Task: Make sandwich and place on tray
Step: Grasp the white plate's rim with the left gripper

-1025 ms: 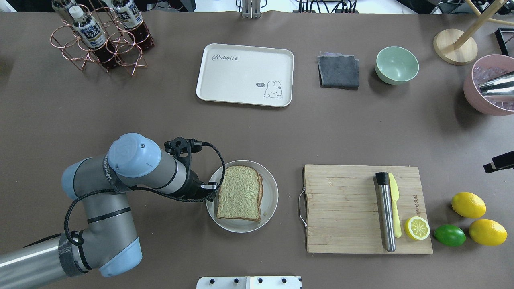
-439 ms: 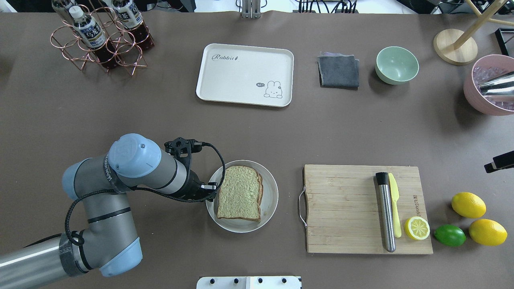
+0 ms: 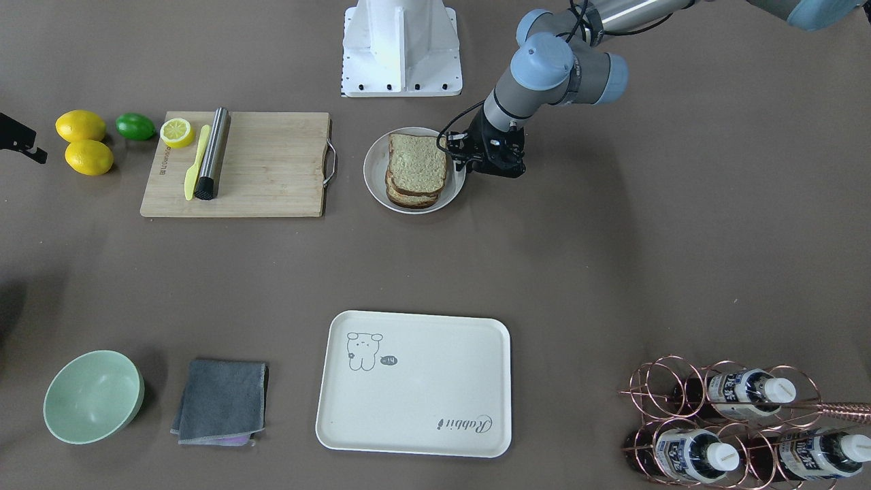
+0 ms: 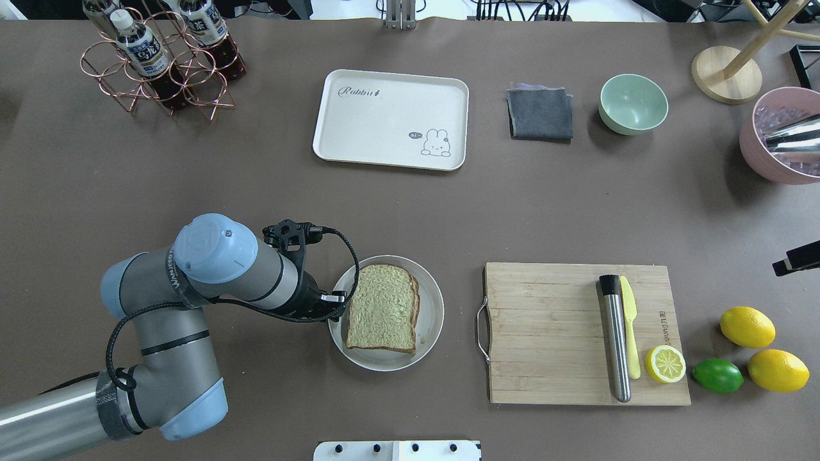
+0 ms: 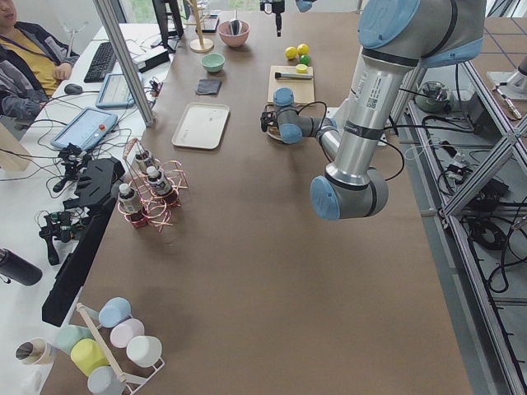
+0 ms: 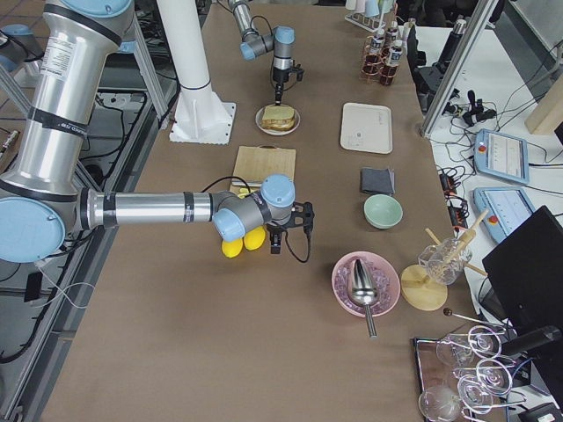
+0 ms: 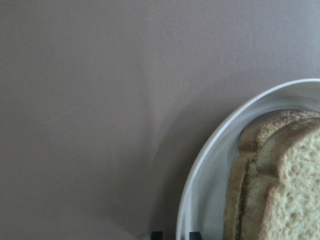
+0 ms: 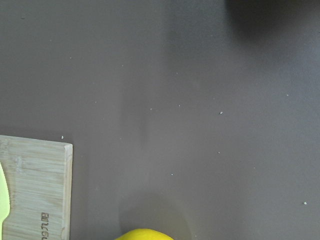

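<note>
Left jaws narrow, seemingly pinching plate [image 4: 432, 314] rim, sandwich [image 4: 383, 307] on plate, right jaws' gap unreadable

Script "Rabbit" on the tray [image 4: 384, 131]; cutting-board engraving [image 4: 662, 326] and bottle labels [image 4: 144, 51] illegible.

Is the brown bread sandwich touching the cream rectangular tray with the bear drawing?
Apart. The overhead view shows the sandwich on a round white plate, with bare brown table between it and the tray.
</note>
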Controlling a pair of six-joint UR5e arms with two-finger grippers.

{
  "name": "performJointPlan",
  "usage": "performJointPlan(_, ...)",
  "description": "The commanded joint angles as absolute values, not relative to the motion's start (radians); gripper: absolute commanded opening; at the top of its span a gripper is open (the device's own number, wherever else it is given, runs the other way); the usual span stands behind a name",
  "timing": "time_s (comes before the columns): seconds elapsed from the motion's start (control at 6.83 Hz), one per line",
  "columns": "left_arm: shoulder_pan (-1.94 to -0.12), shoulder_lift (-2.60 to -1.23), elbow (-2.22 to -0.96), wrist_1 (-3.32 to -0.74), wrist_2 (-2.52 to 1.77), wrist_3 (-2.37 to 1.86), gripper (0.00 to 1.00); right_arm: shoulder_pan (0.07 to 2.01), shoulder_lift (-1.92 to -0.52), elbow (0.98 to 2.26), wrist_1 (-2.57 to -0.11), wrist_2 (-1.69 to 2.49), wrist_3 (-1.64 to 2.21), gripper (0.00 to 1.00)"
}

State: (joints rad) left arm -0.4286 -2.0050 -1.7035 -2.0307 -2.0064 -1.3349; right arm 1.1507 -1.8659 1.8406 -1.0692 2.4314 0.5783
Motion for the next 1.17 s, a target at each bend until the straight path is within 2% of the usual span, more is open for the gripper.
performJointPlan(0.0,-0.429,-2.006,-1.706,-2.042,-2.006,-1.338,0.00,1.152,-1.864,1.842,-1.069,2.431,0.578,0.99)
performJointPlan(0.73,-0.497,-2.028,-1.704,-2.094,-2.010,-1.368,0.00,1.167,-1.865,1.855,-1.069,2.445,0.580,0.99)
performJointPlan(1.03,-0.561,-2.061,-1.665,-2.094,-2.022,-1.368,0.00,1.166,-1.864,1.861,-1.069,2.445,0.580,0.99)
